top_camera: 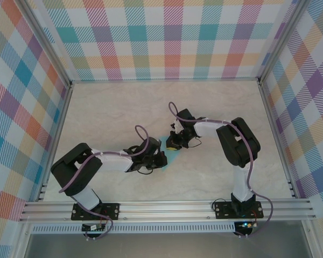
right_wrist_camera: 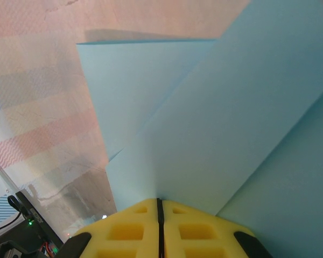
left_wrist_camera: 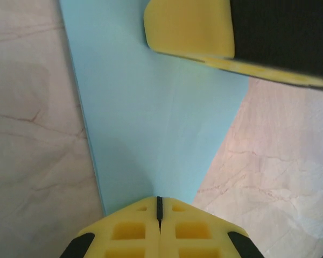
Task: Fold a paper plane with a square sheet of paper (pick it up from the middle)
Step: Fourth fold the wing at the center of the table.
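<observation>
- Paper lies mid-table, partly folded, between both grippers.
- Left gripper: fingers pressed together, at the paper's top face.
- Right gripper: fingers pressed together, pinching the paper.

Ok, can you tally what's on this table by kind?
Sheets of light-blue paper, partly folded: 1
Robot arms: 2, the left arm and the right arm
Total: 3
</observation>
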